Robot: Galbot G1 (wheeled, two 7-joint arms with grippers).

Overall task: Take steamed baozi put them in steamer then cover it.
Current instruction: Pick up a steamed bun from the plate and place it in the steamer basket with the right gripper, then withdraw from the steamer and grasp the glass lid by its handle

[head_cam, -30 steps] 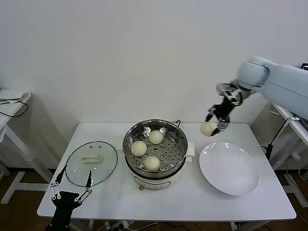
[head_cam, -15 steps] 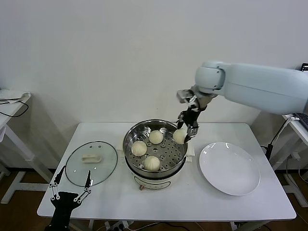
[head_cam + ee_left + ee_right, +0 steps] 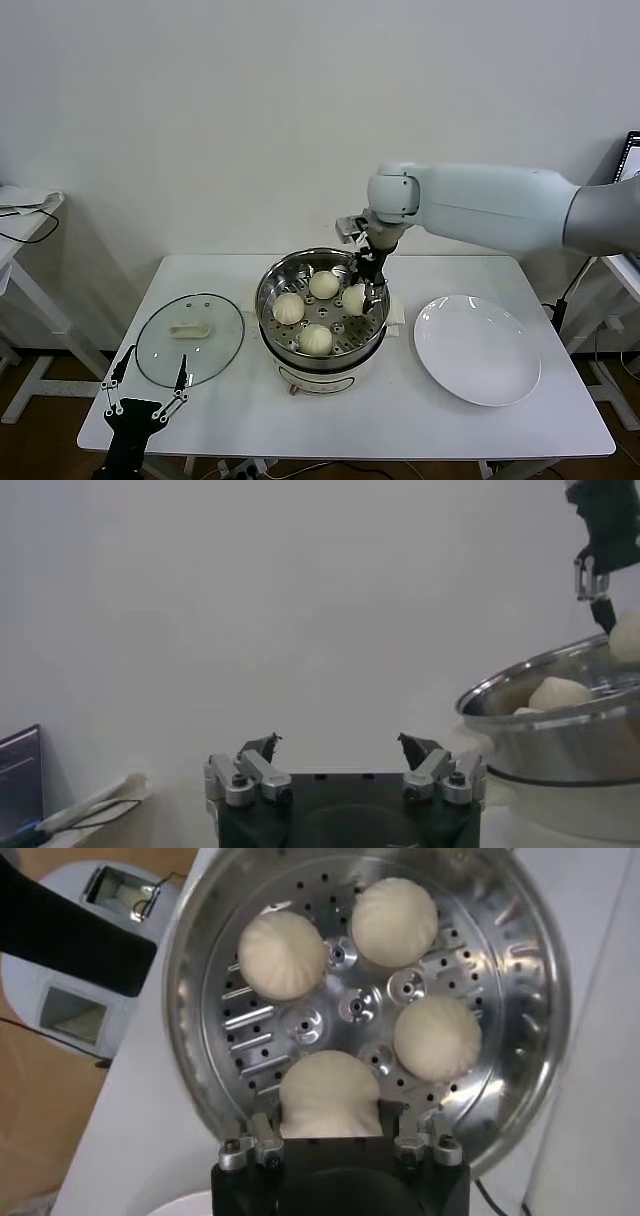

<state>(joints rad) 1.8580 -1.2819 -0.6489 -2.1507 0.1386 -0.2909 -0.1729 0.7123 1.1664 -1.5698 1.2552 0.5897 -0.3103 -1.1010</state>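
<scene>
Right hand (image 3: 360, 297) gripping a baozi (image 3: 329, 1095) inside the steamer (image 3: 272, 283).
Three baozi (image 3: 396, 920) lie just beyond it; left hand (image 3: 342, 754) open, parked.

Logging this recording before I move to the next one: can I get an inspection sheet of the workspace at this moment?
Surface: white table, no spills seen.
Steamer: uncovered, three baozi lying on its perforated tray.
Fourth baozi: in the right gripper, low over the tray's open spot.
Cover: flat on the table to the steamer's left, handle up.
Clutter: bare white plate to the steamer's right.
Right gripper: shut on the fourth baozi, inside the steamer's rim.
Left gripper: open, idle at the table's front edge near the cover.
Cables: dark cord behind the steamer.
Surroundings: plain white wall, side tables at both edges.
</scene>
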